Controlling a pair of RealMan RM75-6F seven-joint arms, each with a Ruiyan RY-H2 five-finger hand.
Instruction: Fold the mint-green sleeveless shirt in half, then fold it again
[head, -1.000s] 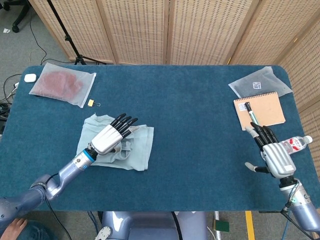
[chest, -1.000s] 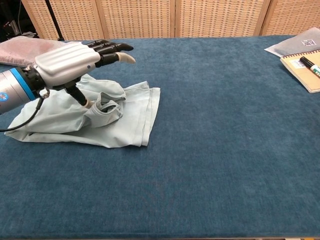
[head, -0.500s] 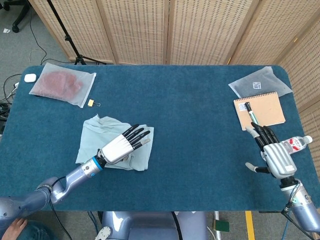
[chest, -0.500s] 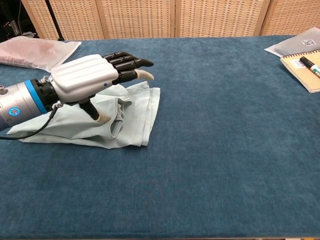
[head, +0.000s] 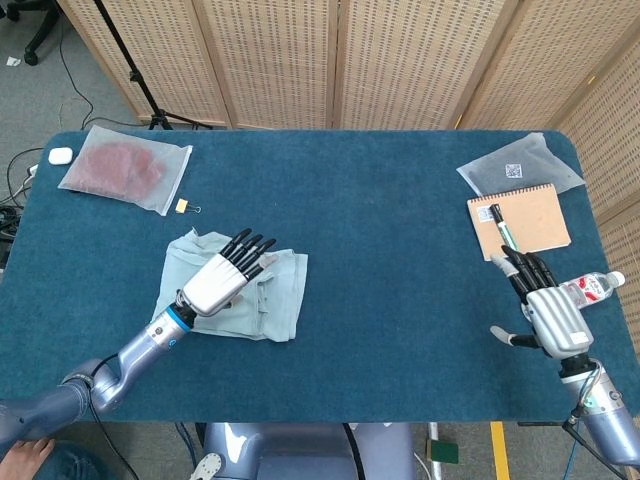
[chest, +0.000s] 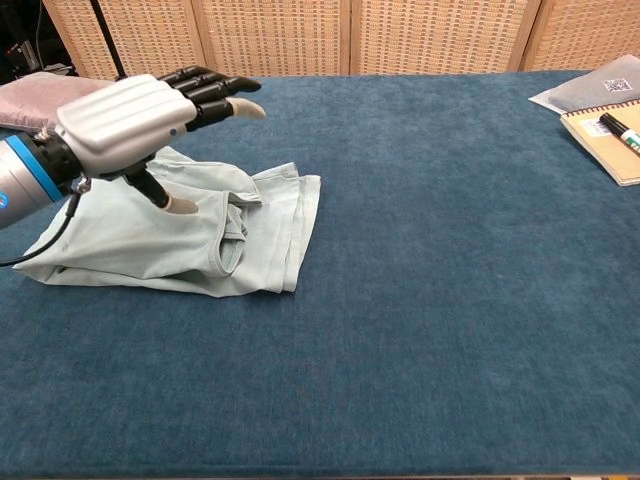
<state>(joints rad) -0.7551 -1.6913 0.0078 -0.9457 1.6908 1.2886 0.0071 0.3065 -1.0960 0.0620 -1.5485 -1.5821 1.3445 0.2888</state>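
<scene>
My left hand (chest: 125, 118) hung just over the mint-green shirt (chest: 170, 225), palm down, fingers (chest: 215, 85) straight and spread with nothing in them; the thumb pointed down at the cloth, but I could not tell whether its tip touched. The shirt lay folded and rumpled on the left part of the blue table (head: 390, 260), its armhole and hem edges turned toward the middle. My right hand (head: 545, 310) was well apart at the table's right front edge, open too, fingers extended and holding nothing. Just beside it lay a water bottle (head: 590, 290), and beyond that a notebook (head: 520, 222) with a pen (head: 500, 226) on it. At the far left corner sat a clear bag (head: 125, 168) with something reddish inside.
</scene>
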